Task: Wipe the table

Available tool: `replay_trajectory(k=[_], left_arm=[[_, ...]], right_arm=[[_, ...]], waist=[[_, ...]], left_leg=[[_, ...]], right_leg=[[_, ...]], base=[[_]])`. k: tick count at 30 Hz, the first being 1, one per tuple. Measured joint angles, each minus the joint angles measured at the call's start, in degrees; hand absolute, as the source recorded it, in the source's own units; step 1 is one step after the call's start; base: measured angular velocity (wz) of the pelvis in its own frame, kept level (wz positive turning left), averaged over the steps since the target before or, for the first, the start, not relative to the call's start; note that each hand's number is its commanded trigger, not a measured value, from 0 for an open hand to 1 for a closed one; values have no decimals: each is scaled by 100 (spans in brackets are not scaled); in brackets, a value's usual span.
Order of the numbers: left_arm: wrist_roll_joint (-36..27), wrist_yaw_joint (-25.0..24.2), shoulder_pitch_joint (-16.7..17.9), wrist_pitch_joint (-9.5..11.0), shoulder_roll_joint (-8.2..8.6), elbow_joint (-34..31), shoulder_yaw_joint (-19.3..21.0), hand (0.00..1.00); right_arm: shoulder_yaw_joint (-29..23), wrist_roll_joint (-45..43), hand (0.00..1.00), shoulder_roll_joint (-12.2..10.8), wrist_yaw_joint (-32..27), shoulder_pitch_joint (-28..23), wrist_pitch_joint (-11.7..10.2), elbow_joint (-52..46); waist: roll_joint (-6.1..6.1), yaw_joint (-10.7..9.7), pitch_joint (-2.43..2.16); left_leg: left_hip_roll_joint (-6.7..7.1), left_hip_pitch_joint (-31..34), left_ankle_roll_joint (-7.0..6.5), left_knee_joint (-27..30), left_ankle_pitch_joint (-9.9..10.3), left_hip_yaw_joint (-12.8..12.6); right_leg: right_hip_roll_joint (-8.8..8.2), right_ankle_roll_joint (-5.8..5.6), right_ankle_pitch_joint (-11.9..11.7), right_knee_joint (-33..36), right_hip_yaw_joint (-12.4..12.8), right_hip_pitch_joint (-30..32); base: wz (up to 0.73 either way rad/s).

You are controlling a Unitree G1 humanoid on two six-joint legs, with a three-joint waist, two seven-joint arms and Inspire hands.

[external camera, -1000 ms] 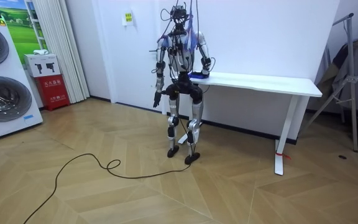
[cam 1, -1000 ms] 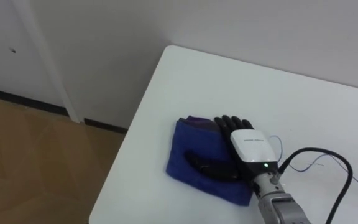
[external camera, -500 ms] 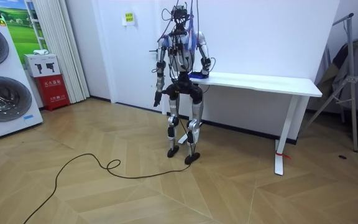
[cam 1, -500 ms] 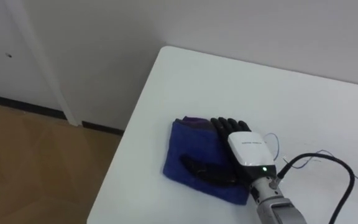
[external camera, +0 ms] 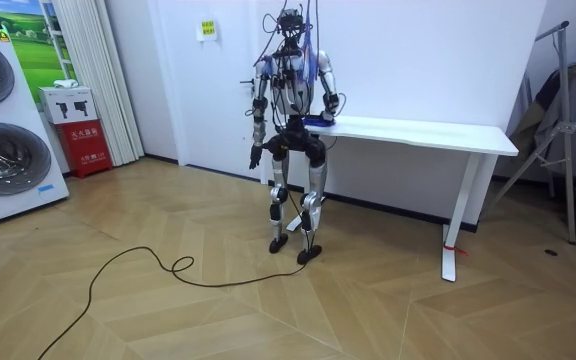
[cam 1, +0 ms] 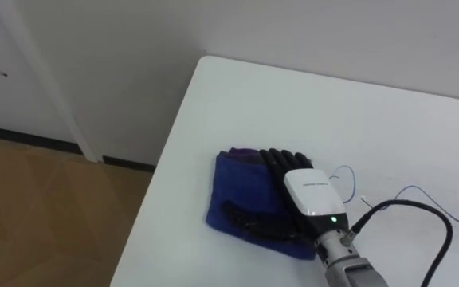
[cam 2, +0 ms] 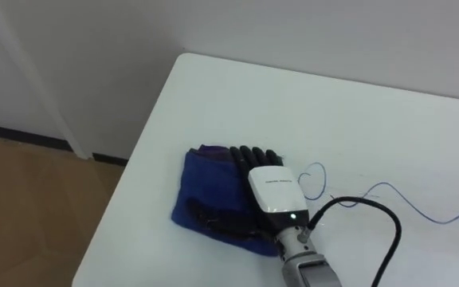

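White table [cam 1: 293, 96] by wall [cam 1: 134, 48]: blue cloth [cam 1: 231, 191] is lying near its corner.
Right hand [cam 1: 309, 191] is pressing it, fingers [cam 1: 281, 159] straight and together.

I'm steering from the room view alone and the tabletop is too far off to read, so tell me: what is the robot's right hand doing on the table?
Observer: The right hand lies flat, palm down, on a folded dark blue cloth.
Operator: Is it gripping the cloth?
Observer: No, its fingers are straight and press on top of it.
Operator: Where on the table does the cloth sit?
Observer: Close to the left edge of the table, wholly on the top, with nothing hanging over.
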State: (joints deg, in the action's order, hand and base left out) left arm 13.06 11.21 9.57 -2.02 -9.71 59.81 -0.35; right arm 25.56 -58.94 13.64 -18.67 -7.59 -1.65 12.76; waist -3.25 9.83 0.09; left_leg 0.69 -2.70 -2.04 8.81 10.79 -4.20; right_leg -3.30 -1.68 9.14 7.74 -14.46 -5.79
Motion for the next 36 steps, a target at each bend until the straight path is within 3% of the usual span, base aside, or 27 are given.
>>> replay_trajectory(k=[18,19,20,21,22,31,36], left_arm=[[-123,-17,-8,-10,33,8,-100,0],[-122,-17,-1,-13,32,9,-99,0],[-127,-16,-2,-13,32,9,-98,0],[-126,-16,-1,-13,33,9,-98,0],[-124,-17,2,-14,38,9,-98,0],[-119,-23,73,-55,76,7,-85,0],[-118,-23,126,-59,119,6,-83,0]], right_arm=[[-6,60,0,-1,56,-51,-23,143],[-6,42,15,-1,41,-20,-41,231],[-10,36,45,-1,41,-9,-41,269],[-10,31,55,-2,39,-10,-42,296],[-11,23,100,-2,34,-5,-47,349],[-307,-13,100,-29,-239,217,-93,323],[-350,95,100,-74,-312,149,-265,214]], waist=[[8,-73,-1],[9,-89,-1],[11,-94,1],[11,-94,1],[16,-92,3],[37,-51,-5],[61,-95,-8]], left_leg=[[5,-8,0,-15,0,31],[6,-15,0,-11,0,31],[6,-43,0,-12,0,31],[5,-63,0,-15,0,29],[5,-103,-4,-22,3,27],[7,-175,-16,-16,12,-2],[12,-181,-20,-18,16,15]], right_leg=[[-4,0,0,-5,-6,-27],[-4,0,0,-6,-13,-38],[-5,0,0,-9,-15,-65],[-5,0,0,-8,-15,-81],[-6,0,0,-8,-24,-117],[-23,-1,0,-6,-142,-199],[-25,-4,2,-6,-148,-230]], base=[[1],[0],[0],[0],[0],[0],[2]])
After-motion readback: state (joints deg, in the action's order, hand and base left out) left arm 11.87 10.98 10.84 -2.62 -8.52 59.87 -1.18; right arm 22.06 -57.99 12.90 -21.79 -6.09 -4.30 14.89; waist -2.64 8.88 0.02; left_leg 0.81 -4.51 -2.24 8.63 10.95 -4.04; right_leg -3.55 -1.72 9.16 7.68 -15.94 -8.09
